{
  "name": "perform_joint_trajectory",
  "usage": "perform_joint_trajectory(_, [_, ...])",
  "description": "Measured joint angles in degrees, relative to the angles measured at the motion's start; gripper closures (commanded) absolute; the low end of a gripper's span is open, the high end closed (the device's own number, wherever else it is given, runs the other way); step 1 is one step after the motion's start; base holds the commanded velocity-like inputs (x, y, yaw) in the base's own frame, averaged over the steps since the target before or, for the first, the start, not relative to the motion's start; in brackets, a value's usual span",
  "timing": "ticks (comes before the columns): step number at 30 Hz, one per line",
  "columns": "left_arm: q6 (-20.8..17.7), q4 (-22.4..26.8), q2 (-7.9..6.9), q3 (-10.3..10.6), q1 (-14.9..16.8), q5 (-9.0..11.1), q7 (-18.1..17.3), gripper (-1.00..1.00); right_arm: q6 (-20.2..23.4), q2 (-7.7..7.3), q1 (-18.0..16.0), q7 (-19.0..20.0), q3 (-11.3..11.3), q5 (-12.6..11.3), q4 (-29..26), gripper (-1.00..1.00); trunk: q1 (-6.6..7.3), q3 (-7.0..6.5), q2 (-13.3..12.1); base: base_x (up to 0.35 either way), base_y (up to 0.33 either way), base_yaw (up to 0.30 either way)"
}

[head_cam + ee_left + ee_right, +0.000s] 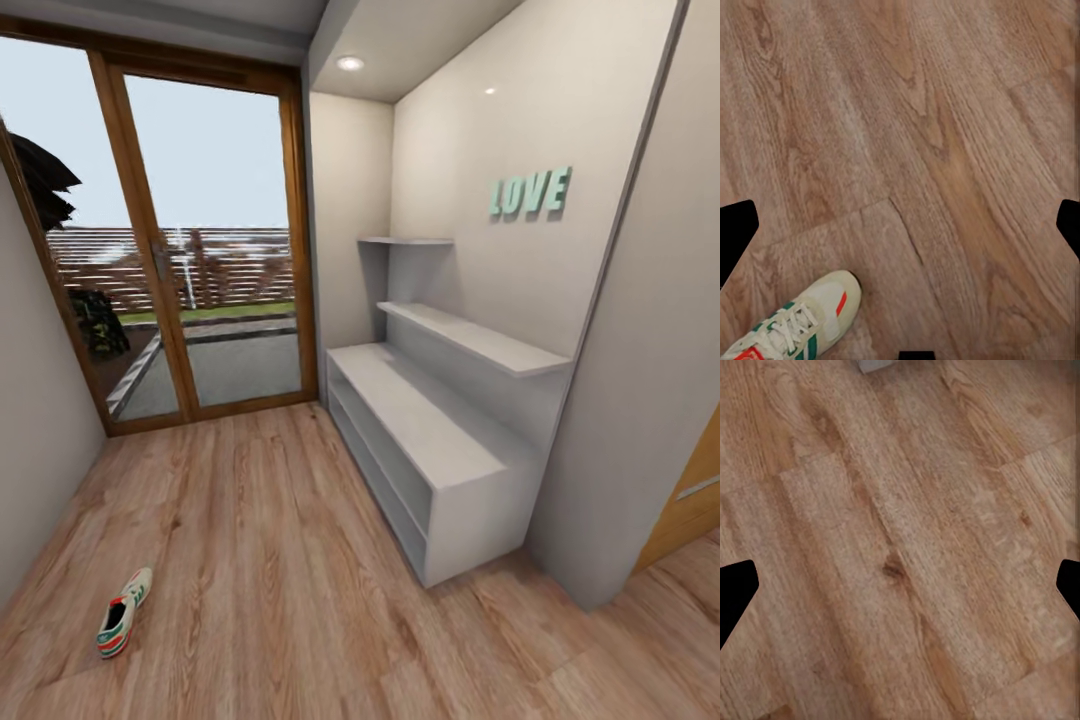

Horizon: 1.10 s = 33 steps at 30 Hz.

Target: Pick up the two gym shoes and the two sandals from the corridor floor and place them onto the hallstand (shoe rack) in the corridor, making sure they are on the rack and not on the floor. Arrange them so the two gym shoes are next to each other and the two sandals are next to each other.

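Left fingers [736, 229]: black tips at opposite edges of the left wrist view, spread wide, holding nothing, above the light brown wood-plank corridor floor [945, 150]. Well below them, at the view's lower left, one cream-white gym shoe with green stripes and white laces [795, 322] lies flat on the planks. Right fingers [736, 592]: likewise spread wide and empty over bare planks.

Head view: the shoe [123, 612] lies well apart from the wide light-grey low hallstand [440, 450]. Stepped wall shelves [470, 340] and teal "LOVE" letters [530, 193] above; wood-framed glass door [190, 260] beyond.
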<state>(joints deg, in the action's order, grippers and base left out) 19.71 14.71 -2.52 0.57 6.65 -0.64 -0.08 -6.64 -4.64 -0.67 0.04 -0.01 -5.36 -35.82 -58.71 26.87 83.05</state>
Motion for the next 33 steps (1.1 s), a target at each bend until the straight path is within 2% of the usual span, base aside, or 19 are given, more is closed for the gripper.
perform_joint_trajectory(21, [0.0, 0.0, 0.00, 0.0, 0.0, 0.0, 0.0, -1.00, 0.0, 0.02, 0.0, -0.2, 0.0, 0.0, 0.0, -1.00, 0.00, 0.00, 0.0, 0.234, -0.198, 0.005])
perform_joint_trajectory(33, [0.0, 0.0, -0.02, 0.0, 0.0, 0.0, 0.0, -1.00, 0.0, 0.08, 0.0, -0.2, 0.0, 0.0, 0.0, -1.00, 0.00, 0.00, 0.0, 0.234, -0.198, 0.150])
